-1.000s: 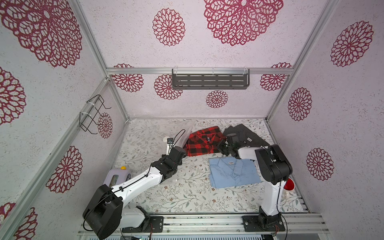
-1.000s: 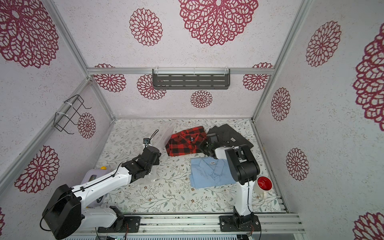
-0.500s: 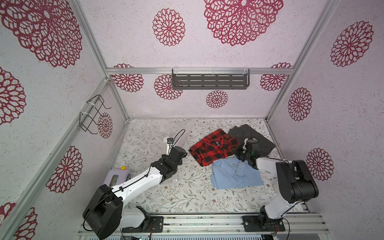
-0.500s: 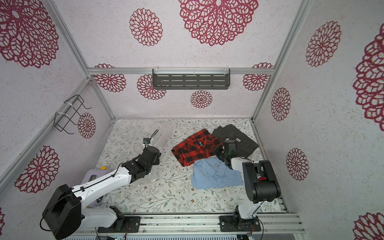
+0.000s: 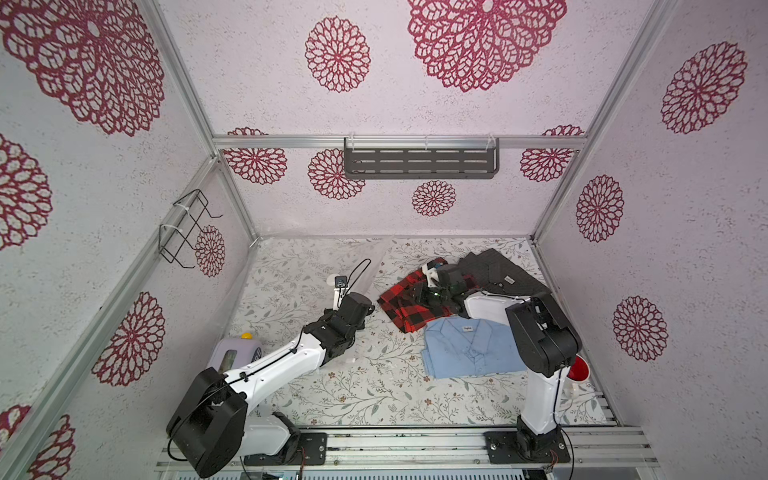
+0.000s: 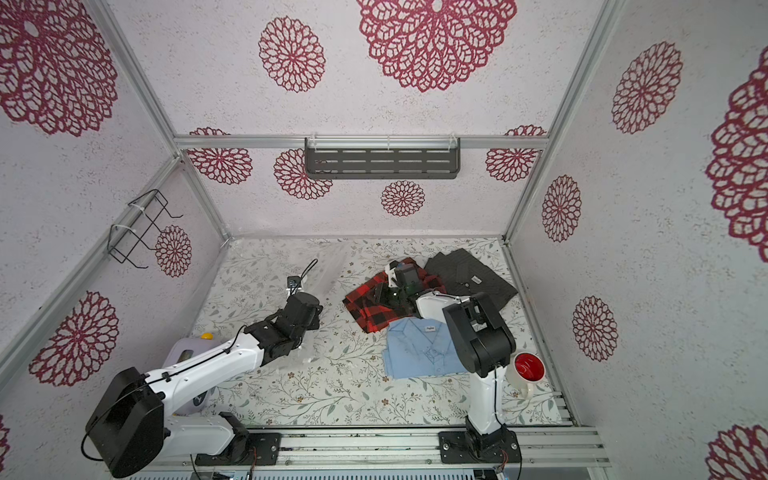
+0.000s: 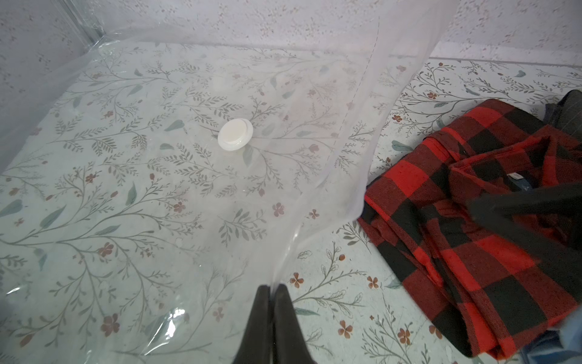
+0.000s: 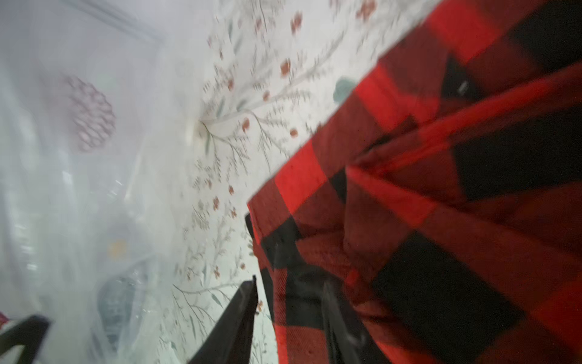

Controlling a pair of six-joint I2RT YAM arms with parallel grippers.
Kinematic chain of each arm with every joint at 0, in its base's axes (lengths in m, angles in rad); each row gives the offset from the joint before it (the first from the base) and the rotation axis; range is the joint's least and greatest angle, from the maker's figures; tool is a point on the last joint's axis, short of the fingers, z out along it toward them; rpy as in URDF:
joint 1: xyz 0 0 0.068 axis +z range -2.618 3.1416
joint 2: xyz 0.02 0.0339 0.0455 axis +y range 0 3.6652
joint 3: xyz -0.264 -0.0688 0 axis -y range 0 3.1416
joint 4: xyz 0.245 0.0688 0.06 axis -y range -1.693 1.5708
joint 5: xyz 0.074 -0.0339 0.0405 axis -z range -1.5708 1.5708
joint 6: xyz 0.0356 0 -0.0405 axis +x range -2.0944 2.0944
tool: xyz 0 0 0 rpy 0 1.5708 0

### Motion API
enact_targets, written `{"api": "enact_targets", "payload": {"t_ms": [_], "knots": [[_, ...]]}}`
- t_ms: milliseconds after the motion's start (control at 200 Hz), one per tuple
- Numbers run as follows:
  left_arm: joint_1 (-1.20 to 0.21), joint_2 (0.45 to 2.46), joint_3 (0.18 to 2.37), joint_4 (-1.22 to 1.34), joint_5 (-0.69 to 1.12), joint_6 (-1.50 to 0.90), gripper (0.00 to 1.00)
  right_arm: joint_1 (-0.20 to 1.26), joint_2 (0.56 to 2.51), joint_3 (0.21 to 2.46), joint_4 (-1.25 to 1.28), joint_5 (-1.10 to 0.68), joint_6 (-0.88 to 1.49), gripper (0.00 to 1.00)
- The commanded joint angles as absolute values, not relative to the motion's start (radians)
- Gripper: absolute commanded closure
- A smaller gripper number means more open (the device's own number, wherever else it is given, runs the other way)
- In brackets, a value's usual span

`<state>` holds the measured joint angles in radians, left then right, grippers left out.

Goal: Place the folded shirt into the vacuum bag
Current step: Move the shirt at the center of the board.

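**Status: insertion not yet made.**

1. Bag. The vacuum bag (image 7: pixel 151 195) lies flat on the bench (image 5: pixel 374 395), on the robot's left side and reaching toward the back wall. Its white valve (image 7: pixel 235 134) faces up through the clear film. No garment is visible inside the bag.

2. Left tool. The left tool (image 7: pixel 272 286) is closed tight on the bag's upper film at the mouth edge. The film rises from this pinch point as a lifted sheet, so the mouth is judged to stand open toward the shirts.

3. Shirt. The red plaid shirt (image 7: pixel 456 252) rests on the bench just beside the lifted mouth edge and wholly outside the bag. Its folds look loosened, not flat. In a top view it sits left of the dark shirt (image 5: pixel 498 270) and behind the blue shirt (image 5: pixel 469 349), touching the blue one.

4. Right tool. The right tool (image 8: pixel 289 282) is low at the plaid shirt's edge nearest the bag. Its jaws stand partly apart, one over the cloth and one over bare bench, with a gap showing beside the cloth. No clamp on the fabric is evident; the wrist view is blurred.

5. Remaining work, as judged: secure the shirt, carry or slide it through the mouth, then release both the shirt and the film.
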<state>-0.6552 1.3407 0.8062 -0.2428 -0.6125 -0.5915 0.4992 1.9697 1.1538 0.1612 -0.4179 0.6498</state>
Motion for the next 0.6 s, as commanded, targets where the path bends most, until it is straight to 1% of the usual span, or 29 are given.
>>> {"api": "enact_targets", "payload": {"t_ms": [0,150,225,330,440,590], "knots": [[-0.647,1.355,0.807,-0.222,-0.626,-0.586,1.0,0.511,1.962,1.17,-0.064,-0.318,0.537,0.59],[-0.647,1.35,0.805,-0.222,-0.629,-0.586,1.0,0.495,1.829,0.969,-0.124,-0.137,0.523,0.56],[-0.646,1.35,0.805,-0.222,-0.628,-0.586,1.0,0.453,1.748,0.865,-0.115,-0.114,0.531,0.56],[-0.647,1.35,0.805,-0.222,-0.625,-0.588,1.0,0.377,1.632,0.747,-0.093,-0.115,0.537,0.56],[-0.647,1.354,0.805,-0.22,-0.62,-0.589,1.0,0.316,1.509,0.674,-0.077,-0.139,0.538,0.56],[-0.648,1.368,0.811,-0.218,-0.611,-0.589,1.0,0.314,1.384,0.663,-0.003,-0.299,0.547,0.55]]}}
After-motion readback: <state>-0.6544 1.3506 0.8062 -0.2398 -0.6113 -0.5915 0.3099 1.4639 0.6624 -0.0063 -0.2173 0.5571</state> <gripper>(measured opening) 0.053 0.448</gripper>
